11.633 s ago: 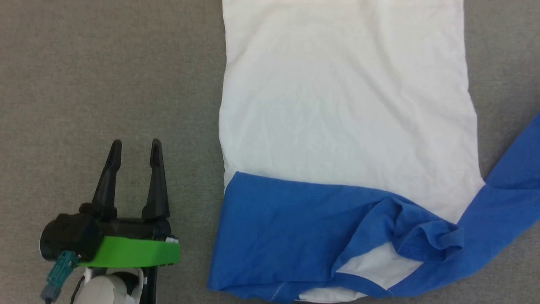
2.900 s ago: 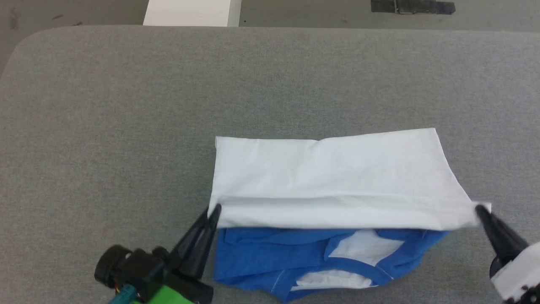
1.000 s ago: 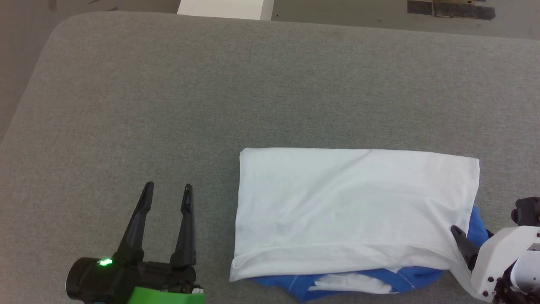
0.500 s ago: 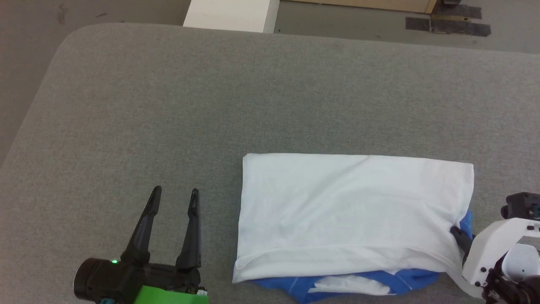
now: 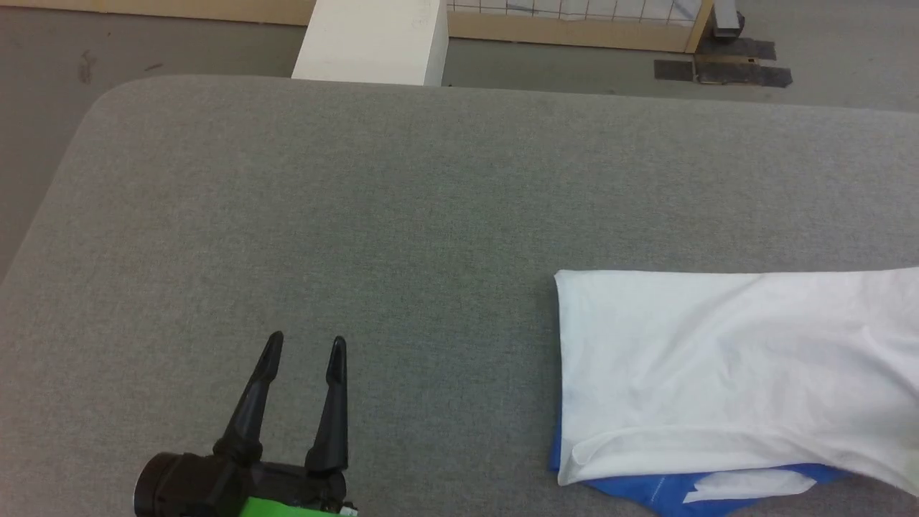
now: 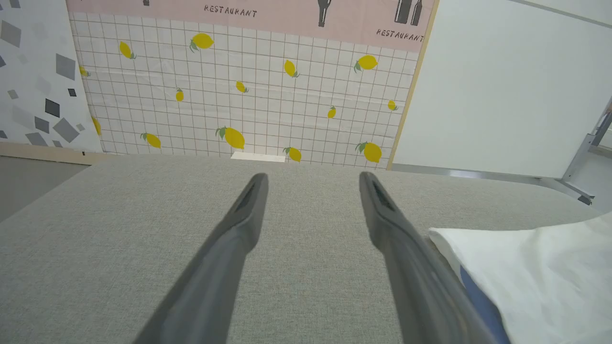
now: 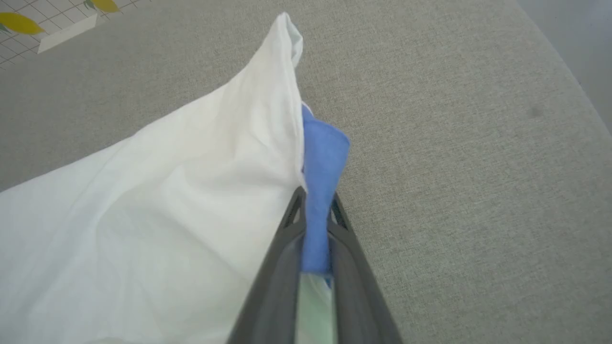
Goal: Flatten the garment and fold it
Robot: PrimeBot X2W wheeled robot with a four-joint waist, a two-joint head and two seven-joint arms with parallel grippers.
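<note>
The right end effector (image 7: 315, 197) has its two fingers pressed together on a strip of blue fabric at the edge of the garment (image 7: 158, 215), so it's pinching the shirt. The white layer bunches up just left of the fingers in that wrist view. The left end effector (image 5: 306, 341) is spread wide with nothing between the fingers, over bare grey counter (image 5: 359, 215) and well apart from the shirt. The garment lies folded on the counter's near right part in the head view, white on top and blue peeking out along the near edge. A white box (image 5: 373, 39) stands past the far edge. The lemon-print panel (image 6: 248, 95) behind has a pink strip reading "RESTAURANT" twice, next to dark bottle shapes.
</note>
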